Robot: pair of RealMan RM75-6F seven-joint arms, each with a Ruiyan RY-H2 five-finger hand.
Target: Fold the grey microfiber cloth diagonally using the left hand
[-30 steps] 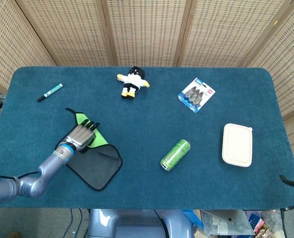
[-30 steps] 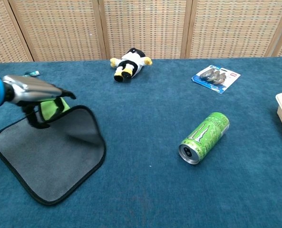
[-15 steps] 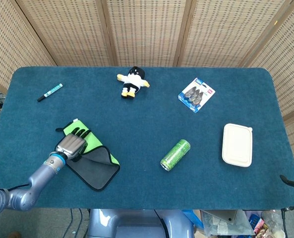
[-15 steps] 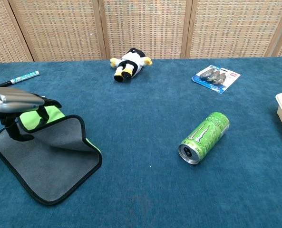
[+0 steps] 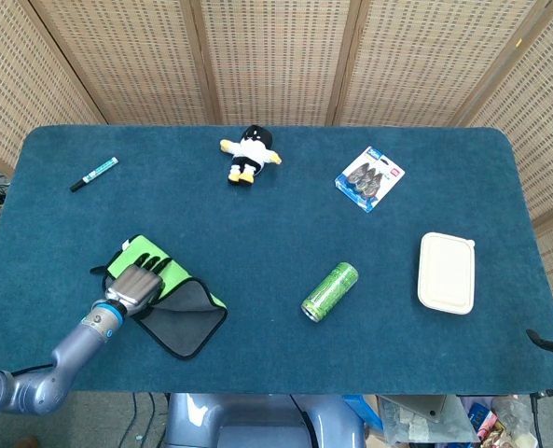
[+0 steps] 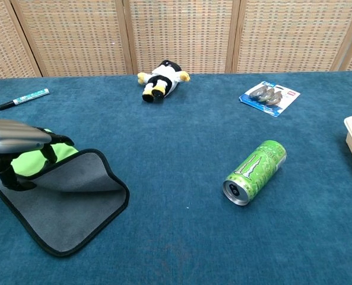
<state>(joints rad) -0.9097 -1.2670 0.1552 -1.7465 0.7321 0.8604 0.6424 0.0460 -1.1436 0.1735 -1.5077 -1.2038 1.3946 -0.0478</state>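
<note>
The left hand [image 5: 138, 287] pinches a corner of the grey cloth [image 5: 185, 317] in its fingers [image 6: 50, 148], green underside showing, at the tabletop's [image 5: 285, 224] near-left. The flat remainder lies toward the can [image 5: 329, 291], right of the hand. Since a second ago the hand has carried the corner nearer the robot. The right hand is partly in view at the right edge.

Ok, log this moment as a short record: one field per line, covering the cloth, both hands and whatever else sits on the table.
cloth: grey microfiber cloth partly folded, green underside up, lifted flap not flat
left hand: left hand holds the folded-over part of the cloth
right hand: partly in view at the right edge
table: blue table
others: marker, plush toy, blister pack, green can on its side, white lidded box
</note>
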